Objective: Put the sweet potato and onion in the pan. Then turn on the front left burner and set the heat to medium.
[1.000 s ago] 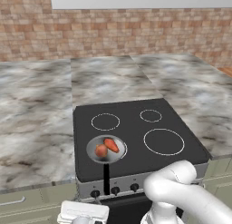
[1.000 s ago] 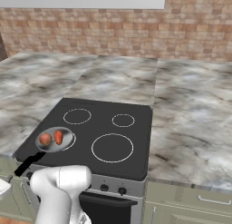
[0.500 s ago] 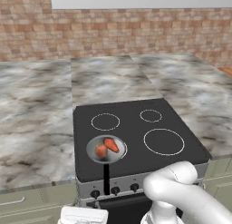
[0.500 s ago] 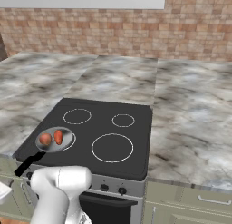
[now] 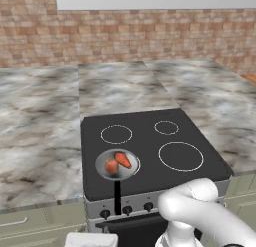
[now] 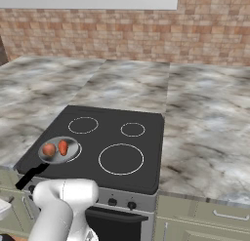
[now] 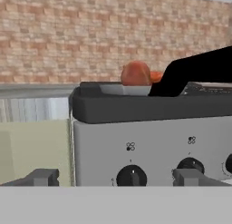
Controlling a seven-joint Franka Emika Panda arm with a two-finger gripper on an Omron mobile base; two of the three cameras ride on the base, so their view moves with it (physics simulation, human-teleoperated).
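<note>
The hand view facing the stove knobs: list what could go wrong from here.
1. Several similar black knobs sit in a row on the grey stove front, so the open gripper might turn the wrong one.
2. The bent black handle of the shiny silver pan overhangs the front edge above the knobs; bumping it could shift the pan, which holds the round reddish-brown onion and the elongated orange sweet potato.

Red brick wall behind; grey marbled countertop; pale green cabinet fronts below.
</note>
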